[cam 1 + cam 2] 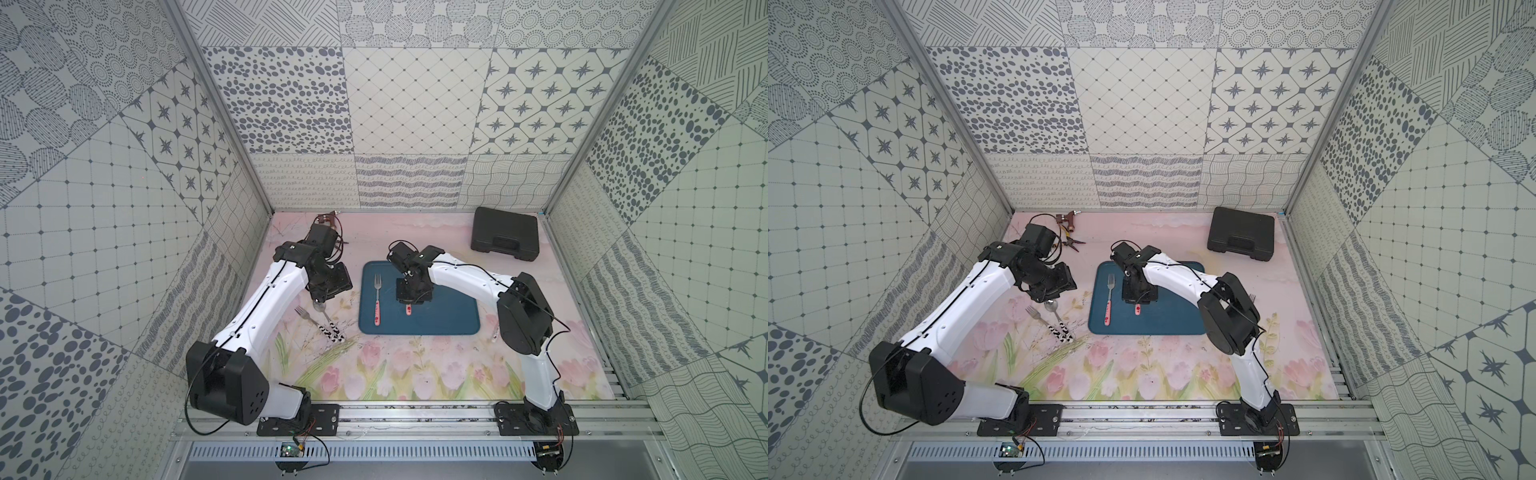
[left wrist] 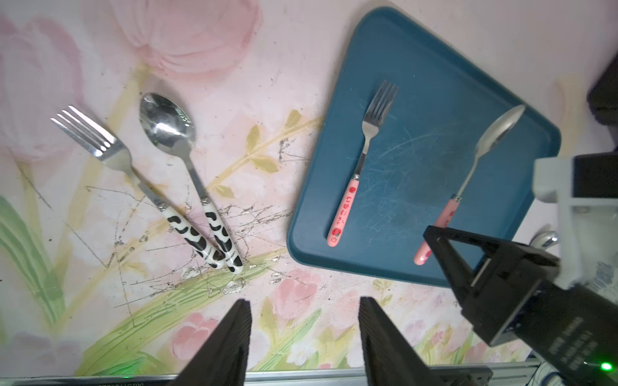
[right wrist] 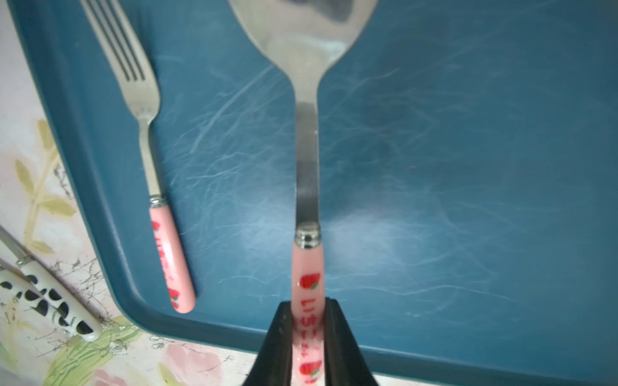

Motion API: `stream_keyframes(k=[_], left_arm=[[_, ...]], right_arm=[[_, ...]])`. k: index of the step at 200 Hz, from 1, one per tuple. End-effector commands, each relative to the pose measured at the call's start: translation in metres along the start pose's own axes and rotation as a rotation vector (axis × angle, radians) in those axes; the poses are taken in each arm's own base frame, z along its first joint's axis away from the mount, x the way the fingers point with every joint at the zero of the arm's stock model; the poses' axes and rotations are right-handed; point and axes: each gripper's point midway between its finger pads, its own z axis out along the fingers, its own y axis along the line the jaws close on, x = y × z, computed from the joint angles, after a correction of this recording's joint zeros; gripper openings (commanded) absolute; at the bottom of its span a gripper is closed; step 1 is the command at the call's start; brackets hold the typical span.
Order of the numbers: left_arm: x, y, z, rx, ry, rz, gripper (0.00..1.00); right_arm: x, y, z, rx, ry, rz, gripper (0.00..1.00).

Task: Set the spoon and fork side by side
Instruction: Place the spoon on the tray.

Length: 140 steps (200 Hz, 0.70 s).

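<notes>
A pink strawberry-handled fork (image 1: pixel 377 299) (image 2: pixel 359 177) lies flat on the blue tray (image 1: pixel 449 318) (image 3: pixel 468 167). To its right the matching pink-handled spoon (image 3: pixel 307 167) (image 2: pixel 478 167) runs roughly parallel to it, a hand's width away. My right gripper (image 3: pixel 307 302) (image 1: pixel 412 296) is shut on the spoon's handle near its end, over the tray. I cannot tell whether the spoon's bowl touches the tray. My left gripper (image 2: pixel 305 300) (image 1: pixel 322 297) hovers open over the floral mat, left of the tray, with nothing between its fingers.
A cow-patterned fork (image 2: pixel 110 150) and spoon (image 2: pixel 174 133) lie on the mat left of the tray, their handle ends touching. A black case (image 1: pixel 505 240) sits at the back right. Pliers (image 1: pixel 1069 239) lie at the back left behind the left arm.
</notes>
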Motion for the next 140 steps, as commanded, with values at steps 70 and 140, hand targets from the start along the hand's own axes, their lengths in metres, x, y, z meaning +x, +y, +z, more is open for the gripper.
stream_keyframes(k=[70,140], left_arm=[[0.008,0.014,-0.004,0.026,-0.012,-0.081,0.57],[0.010,0.013,-0.004,0.041,-0.006,-0.072,0.57]], right_arm=[[0.004,0.037,0.023,-0.007,0.076,0.013,0.15],[0.015,0.045,0.028,-0.006,0.093,0.030,0.15]])
